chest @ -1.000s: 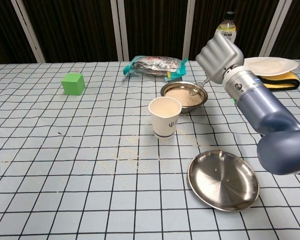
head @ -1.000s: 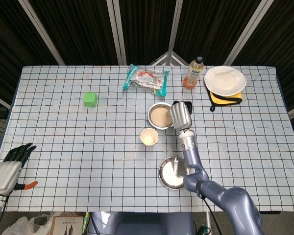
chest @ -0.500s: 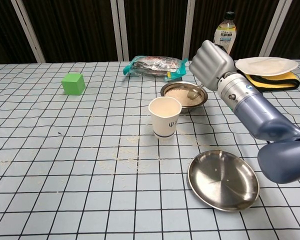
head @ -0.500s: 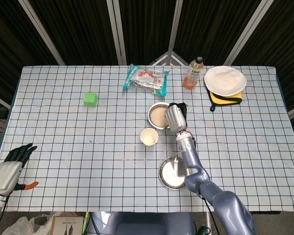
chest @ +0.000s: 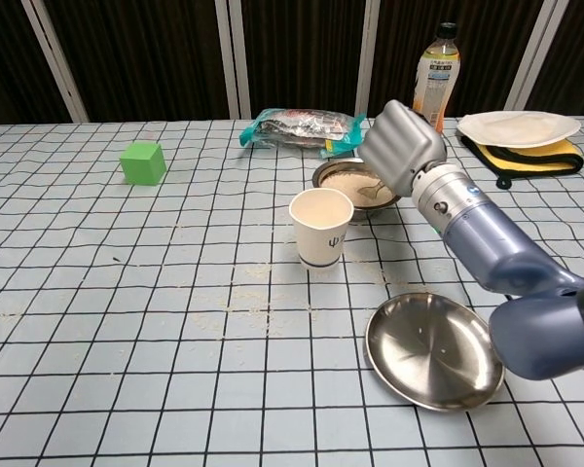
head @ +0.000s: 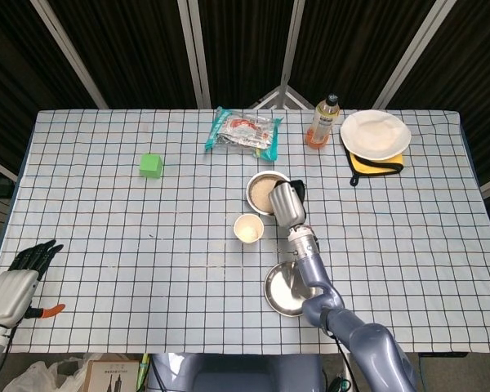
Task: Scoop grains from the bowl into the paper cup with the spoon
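While your right hand [chest: 401, 148] holds the spoon [chest: 373, 185], fingers closed round its handle, note these items. Steel grain bowl [chest: 333, 173]: far of the paper cup [chest: 321, 227], just beside it; spoon tip inside. Cup: likely light, thin-walled, easily tipped; keep the spoon clear of its rim. Grains: loose, prone to spill; carry level. Left hand [head: 16, 282]: near-left table edge, fingers extended, holding nothing.

We see a checked surface [head: 106, 220] holding a green cube [head: 151, 165], a snack packet [head: 243, 131], an orange drink bottle [head: 322, 121], a white plate [head: 375, 134] on a yellow cloth [head: 367, 167], and a steel dish [chest: 433, 348].
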Controlling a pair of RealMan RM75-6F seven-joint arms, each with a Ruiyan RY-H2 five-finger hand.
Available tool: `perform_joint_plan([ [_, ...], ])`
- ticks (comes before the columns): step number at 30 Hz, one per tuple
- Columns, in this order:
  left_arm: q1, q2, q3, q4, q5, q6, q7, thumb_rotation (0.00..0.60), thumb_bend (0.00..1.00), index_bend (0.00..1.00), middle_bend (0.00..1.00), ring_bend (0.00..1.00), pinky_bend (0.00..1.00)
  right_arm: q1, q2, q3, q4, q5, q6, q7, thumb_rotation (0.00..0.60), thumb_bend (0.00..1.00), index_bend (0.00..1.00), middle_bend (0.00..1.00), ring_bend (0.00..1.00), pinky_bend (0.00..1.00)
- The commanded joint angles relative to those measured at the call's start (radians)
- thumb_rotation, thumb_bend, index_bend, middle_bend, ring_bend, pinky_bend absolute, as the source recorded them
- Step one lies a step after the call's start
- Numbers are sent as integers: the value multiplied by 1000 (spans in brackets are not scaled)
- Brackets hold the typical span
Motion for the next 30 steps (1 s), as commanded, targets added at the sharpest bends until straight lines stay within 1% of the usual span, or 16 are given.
perform_joint_plan([
  [1,0,1,1,-1,-1,-2,-2,600,0,0,0,0,0,1,-7,56,-30,44,-15,39,600,610,680,877,979,1000],
  [7,-2,3,1,-4,-6,-7,-7,600,0,0,0,0,0,1,-1,146,-89,119,-31,69,600,612,682,877,979,1000],
  [9,-3,4,2,-5,-7,-9,-8,600,0,0,0,0,0,-2,4,191,-125,162,-37,71,600,613,682,877,979,1000],
  [13,-4,4,2,-7,-10,-13,-5,600,0,0,0,0,0,-10,26,257,-213,234,-38,40,600,613,682,877,979,1000],
  [14,-4,5,2,-8,-11,-13,-5,600,0,0,0,0,0,-11,30,262,-223,240,-37,35,600,612,682,877,979,1000],
  [16,-5,4,2,-9,-14,-14,-3,600,0,0,0,0,0,-19,49,284,-277,266,-28,17,600,612,682,877,979,1000],
  [19,-5,4,1,-11,-18,-16,-1,600,0,0,0,0,0,-29,75,294,-339,285,-16,-9,600,613,682,877,979,1000],
  [26,-5,3,1,-13,-22,-16,6,600,0,0,0,0,0,-52,132,294,-465,314,17,-62,600,612,682,877,979,1000],
  [30,-5,2,1,-13,-24,-15,6,600,0,0,0,0,0,-58,153,296,-514,332,30,-79,600,613,682,877,979,1000],
])
